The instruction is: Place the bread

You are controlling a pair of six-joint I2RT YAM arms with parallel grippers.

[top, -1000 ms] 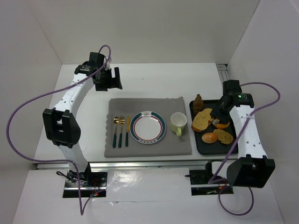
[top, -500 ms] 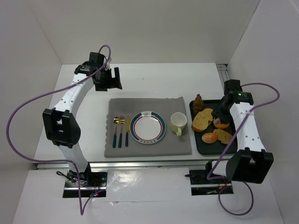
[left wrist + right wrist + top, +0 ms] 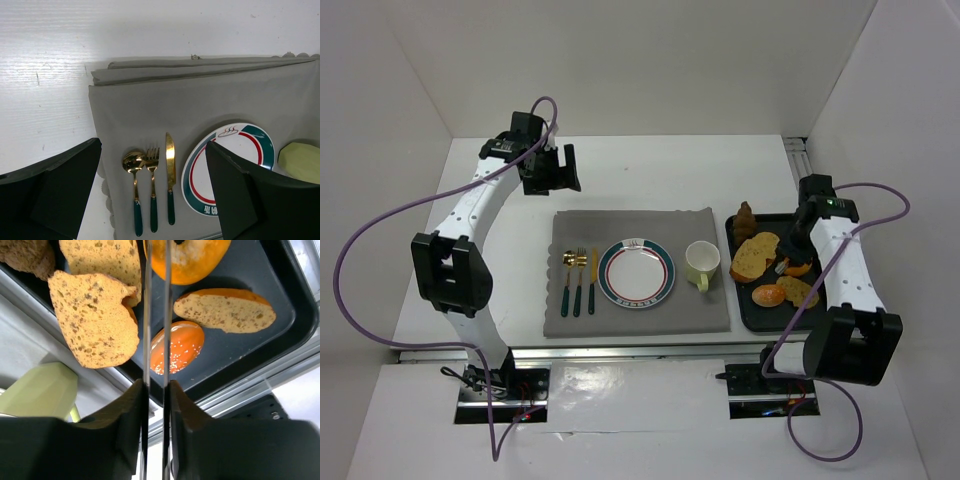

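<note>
Over the last second the right arm's elbow has swung in toward the lower middle of the top view and its wrist has dropped lower over the tray (image 3: 745, 318). The right gripper (image 3: 786, 262) now covers more of the bread (image 3: 801, 268), leaving only an orange crescent showing. The left arm has not moved, and the bun has not left its spot. I judge the task to be at the pick-up stage, with the carry to the plate (image 3: 636, 275) at frame centre yet to come.

In the right wrist view the fingers (image 3: 145, 315) are drawn narrow, two thin blades almost parallel. They run up to the bun at the top edge. Their tips are cut off there, so I cannot tell whether they pinch its rim or only touch it.

The left gripper (image 3: 152, 145) hangs wide open above the bare white table behind the grey mat (image 3: 200, 95).

The bread lies flat on the tray in the right half of the top view. It sits just above a cut slice (image 3: 225, 310) and the sesame roll (image 3: 177, 347), and right of the big brown slices (image 3: 95, 320). It is a round ring, so it has no true long axis. Its hole seems to face up toward the wrist camera, and any grip angle across the ring should serve equally
</note>
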